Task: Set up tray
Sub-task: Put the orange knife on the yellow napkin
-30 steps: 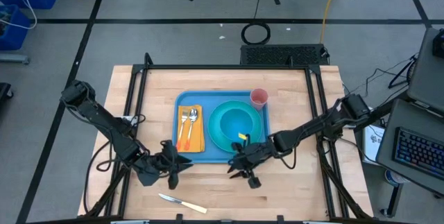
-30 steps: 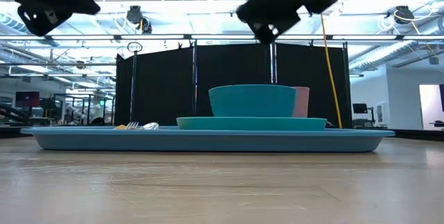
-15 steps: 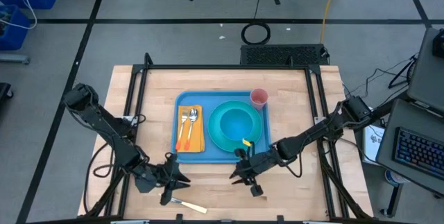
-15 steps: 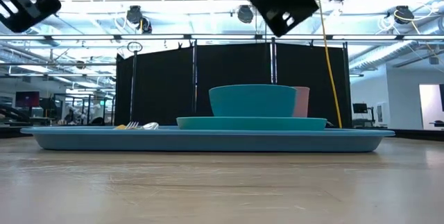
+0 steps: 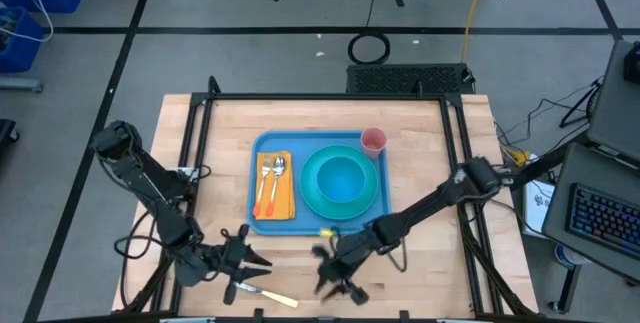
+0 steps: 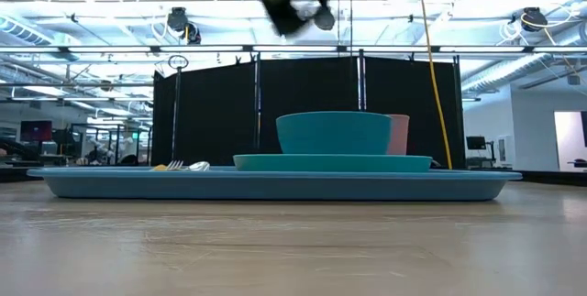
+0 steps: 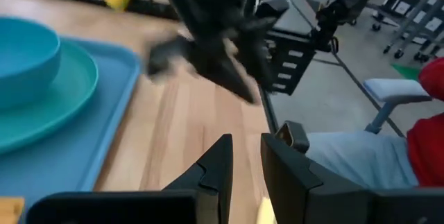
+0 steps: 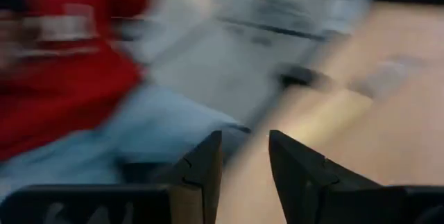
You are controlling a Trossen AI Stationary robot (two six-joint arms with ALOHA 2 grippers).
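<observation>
The blue tray (image 5: 262, 225) lies mid-table and carries a turquoise plate (image 5: 312, 195) with a bowl (image 5: 341, 175), a pink cup (image 5: 373, 141), and an orange napkin (image 5: 282, 203) with a fork and spoon (image 5: 272, 170). A knife (image 5: 262, 295) with a pale handle lies on the bare wood near the table's near edge. My left gripper (image 5: 243, 263) is open, well above and left of the knife. My right gripper (image 5: 333, 275) is blurred and open, hovering over the wood near the tray's near rim. In the low view, tray (image 6: 275, 184), bowl (image 6: 334, 133) and cup (image 6: 399, 135) show.
Bare wood lies between the tray's near rim and the table's near edge, and on either side of the tray. A person in a red top sits beyond the near edge (image 7: 427, 92). The right arm (image 7: 208, 44) crosses close in front of my left gripper.
Both grippers have left the tray's near rim and travelled toward the table's near edge. The left one has come to hover well above the knife. The right one has swung fast toward the near-left and turned. The tray and everything on it have stayed put.
</observation>
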